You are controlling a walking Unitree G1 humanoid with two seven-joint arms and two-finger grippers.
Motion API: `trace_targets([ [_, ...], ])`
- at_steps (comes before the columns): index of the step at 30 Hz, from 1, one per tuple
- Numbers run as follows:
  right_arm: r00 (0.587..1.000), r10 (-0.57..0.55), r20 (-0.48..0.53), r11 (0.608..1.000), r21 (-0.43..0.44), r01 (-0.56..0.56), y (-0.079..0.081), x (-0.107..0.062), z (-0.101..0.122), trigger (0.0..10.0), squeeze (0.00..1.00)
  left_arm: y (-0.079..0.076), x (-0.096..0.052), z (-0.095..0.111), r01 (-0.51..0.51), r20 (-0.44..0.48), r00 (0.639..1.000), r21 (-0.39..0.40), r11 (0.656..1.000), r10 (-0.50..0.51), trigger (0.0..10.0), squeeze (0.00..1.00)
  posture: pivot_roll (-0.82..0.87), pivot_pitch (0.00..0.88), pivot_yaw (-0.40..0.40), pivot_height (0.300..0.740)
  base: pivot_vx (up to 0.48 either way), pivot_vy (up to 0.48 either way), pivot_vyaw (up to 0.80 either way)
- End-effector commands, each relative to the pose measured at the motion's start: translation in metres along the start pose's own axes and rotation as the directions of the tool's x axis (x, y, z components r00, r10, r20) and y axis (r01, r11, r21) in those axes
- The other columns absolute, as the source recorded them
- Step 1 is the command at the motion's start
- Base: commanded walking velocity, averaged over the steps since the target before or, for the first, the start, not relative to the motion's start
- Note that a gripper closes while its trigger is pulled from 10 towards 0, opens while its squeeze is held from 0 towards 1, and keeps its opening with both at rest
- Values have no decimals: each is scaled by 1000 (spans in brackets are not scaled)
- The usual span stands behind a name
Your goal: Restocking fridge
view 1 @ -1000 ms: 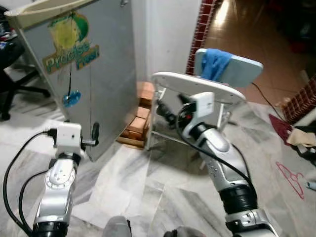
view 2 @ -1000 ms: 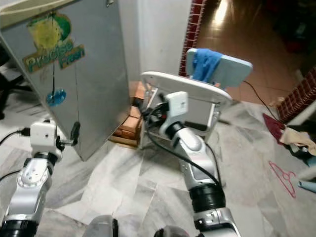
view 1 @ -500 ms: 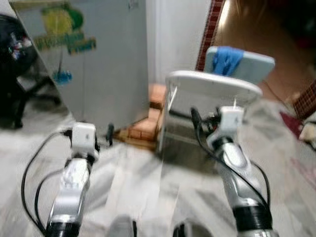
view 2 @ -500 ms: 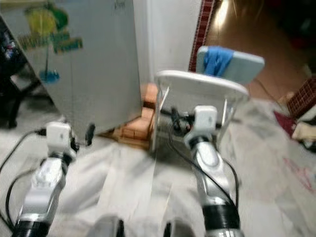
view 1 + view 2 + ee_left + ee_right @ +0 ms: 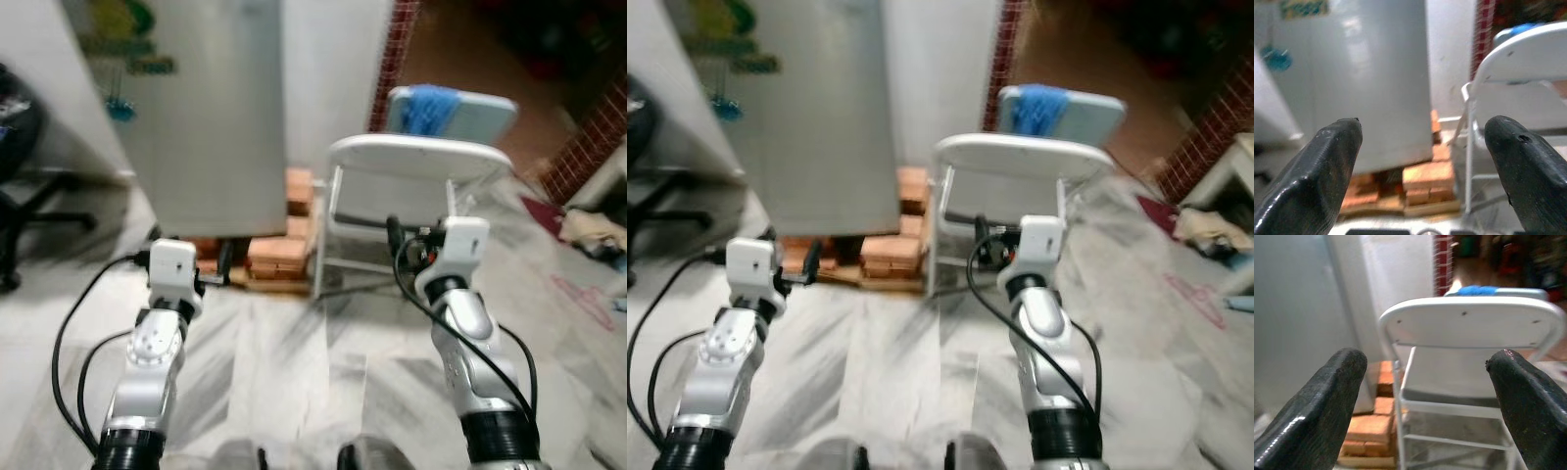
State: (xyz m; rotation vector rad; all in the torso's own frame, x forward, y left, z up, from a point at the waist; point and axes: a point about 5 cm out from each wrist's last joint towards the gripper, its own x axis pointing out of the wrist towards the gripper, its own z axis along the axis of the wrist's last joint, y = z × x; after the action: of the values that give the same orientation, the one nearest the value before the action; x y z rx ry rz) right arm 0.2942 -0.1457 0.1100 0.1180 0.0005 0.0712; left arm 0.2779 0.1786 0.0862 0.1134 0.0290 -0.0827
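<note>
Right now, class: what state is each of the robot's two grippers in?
Left gripper: open, holding nothing.
Right gripper: open, holding nothing.

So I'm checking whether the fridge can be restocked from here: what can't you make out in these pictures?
- Fridge: its top is cut off by the upper edge of the eye views; no door handle can be made out.
- Fridge sticker: blurred, wording unreadable.
- Chair seat: partly hidden behind its own white backrest and the right gripper.
- Blue cloth: what it lies on is partly hidden by the chair.
- Bricks: their count is blurred.
</note>
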Motion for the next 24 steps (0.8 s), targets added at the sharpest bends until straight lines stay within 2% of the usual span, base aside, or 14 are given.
trace_targets([
  [1, 1000, 23, 19, 1000, 9, -23, 9, 5, 5, 10000, 0, 6, -1, -1, -15, 2, 1000, 0, 1000, 15, 10000, 0, -42, 47, -13, 740, 0, 480, -800],
  [13, 999, 42, 11, 999, 29, -43, 11, 6, 2, 10000, 0, 6, 0, -2, -27, -11, 1000, -10, 1000, 27, 10000, 0, -38, 42, -19, 740, 0, 480, -800],
  [24, 996, 85, -6, 996, 34, -84, 15, 6, -1, 10000, 0, 9, -2, -5, -40, -20, 999, -3, 999, 40, 10000, 0, -28, 39, -28, 740, 0, 480, 0],
])
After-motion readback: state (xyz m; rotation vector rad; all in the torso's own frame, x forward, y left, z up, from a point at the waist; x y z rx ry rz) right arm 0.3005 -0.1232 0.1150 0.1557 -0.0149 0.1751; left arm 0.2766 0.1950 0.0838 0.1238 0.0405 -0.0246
